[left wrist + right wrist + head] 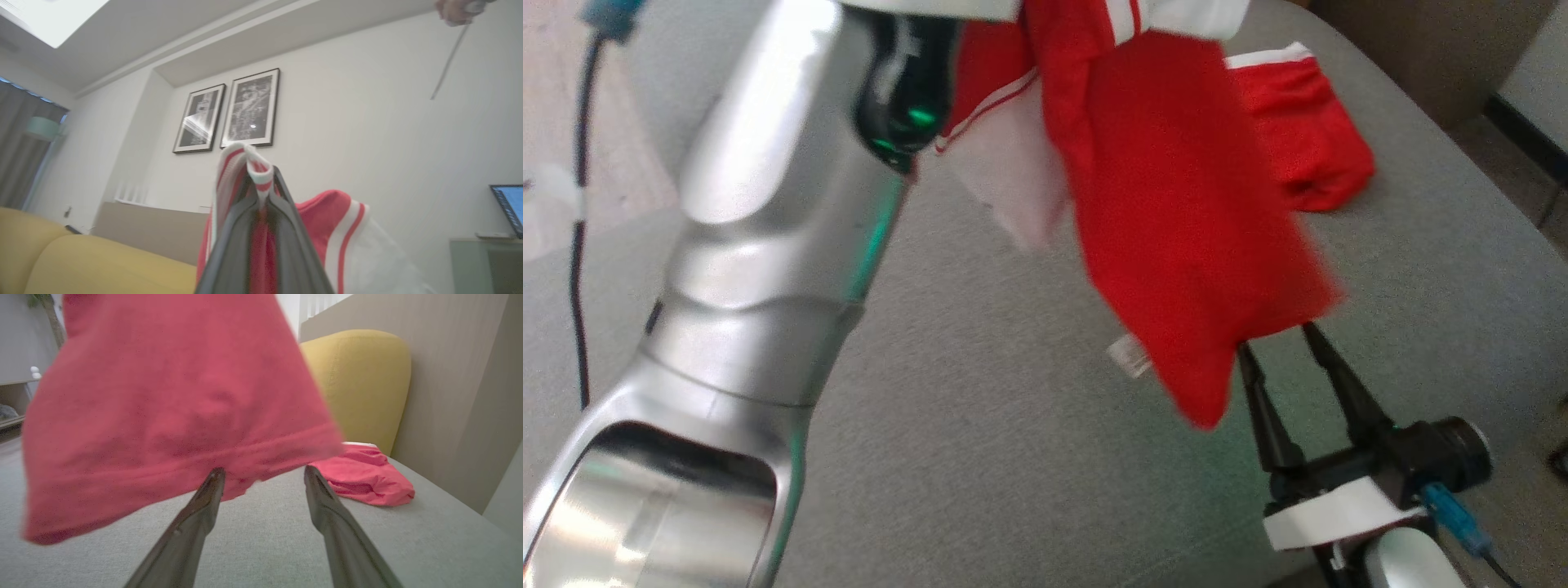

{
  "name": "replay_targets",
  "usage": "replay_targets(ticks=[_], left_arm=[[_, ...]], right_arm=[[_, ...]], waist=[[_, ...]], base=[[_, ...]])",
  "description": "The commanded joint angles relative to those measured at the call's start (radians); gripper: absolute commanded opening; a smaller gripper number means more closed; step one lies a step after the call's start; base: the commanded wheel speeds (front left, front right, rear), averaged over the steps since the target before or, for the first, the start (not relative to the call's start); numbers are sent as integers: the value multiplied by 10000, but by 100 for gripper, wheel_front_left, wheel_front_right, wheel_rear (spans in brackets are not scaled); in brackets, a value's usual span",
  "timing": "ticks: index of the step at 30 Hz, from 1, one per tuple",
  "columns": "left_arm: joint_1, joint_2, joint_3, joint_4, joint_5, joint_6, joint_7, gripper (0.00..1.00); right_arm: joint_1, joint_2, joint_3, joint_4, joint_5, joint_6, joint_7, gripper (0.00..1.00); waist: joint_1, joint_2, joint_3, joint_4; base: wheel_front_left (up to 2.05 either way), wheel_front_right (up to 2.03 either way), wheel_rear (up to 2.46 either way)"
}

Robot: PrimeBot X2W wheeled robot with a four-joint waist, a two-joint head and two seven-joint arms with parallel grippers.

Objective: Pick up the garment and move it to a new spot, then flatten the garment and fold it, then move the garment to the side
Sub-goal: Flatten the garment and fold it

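A: Garment status?
B: Hangs over the grey cushion, left gripper pinched tight on its striped trim. Right gripper is spread wide and empty, just under the near hem.
A: Handling?
B: Light and limp, by my judgement. Take the hem corner.

We are looking into a home, a lounge or bedroom. Two framed prints are hanging on the pale wall, a yellow sofa is sitting lower down, dark curtains are hanging alongside, and a laptop is glowing.
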Motion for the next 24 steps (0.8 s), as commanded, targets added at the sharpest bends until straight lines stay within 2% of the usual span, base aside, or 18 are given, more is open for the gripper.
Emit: replay_targets(ticks=[1, 5, 10, 12, 13, 14, 16, 20, 22, 24], left_arm=[[69, 329, 617, -129, -24, 49, -38, 0], [1462, 584, 1118, 234, 193, 134, -38, 0], [4351, 1053, 1335, 1079, 33, 223, -38, 0], [5204, 1369, 1513, 1102, 558, 378, -38, 0], [5595, 1396, 1821, 1007, 796, 521, -38, 14], [5953, 1395, 2155, 871, 1090, 673, -38, 100], [6557, 1230, 2736, 479, 1771, 880, -38, 100], [7605, 674, 3607, -489, 3018, 1021, -38, 100], [8140, 496, 3689, -1026, 3820, 1227, -38, 100], [8691, 381, 3493, -1416, 4274, 1243, -38, 100]], right_arm=[[-74, 49, 89, -398, -139, 69, -65, 100], [97, 67, -205, -539, -351, 69, -65, 100], [31, 77, -566, -786, -397, 69, -65, 100], [-45, 78, -801, -1035, -100, 69, -65, 100], [-66, 78, -807, -1080, -33, 69, -65, 100], [-98, 79, -784, -1114, 12, 69, -65, 100], [-147, 79, -727, -1110, 26, 69, -65, 100], [-140, 80, -712, -1115, 91, 69, -65, 100], [-86, 80, -696, -1100, 44, 69, -65, 100], [-26, 80, -643, -1072, 43, 69, -65, 100]], waist=[[1, 0, -4, 327], [1, 0, 31, 1075], [1, 0, 258, 1750], [1, 0, 418, 2001], [1, 0, 481, 2110], [1, 0, 534, 2176], [1, 0, 624, 2294], [1, 0, 674, 2468], [1, 0, 688, 2532], [1, 0, 696, 2584]], base=[[0, 0, 0], [0, 0, 0], [0, 0, 0], [0, 0, 0], [0, 0, 0], [0, 0, 0], [0, 0, 0], [0, 0, 0], [0, 0, 0], [0, 0, 0]])
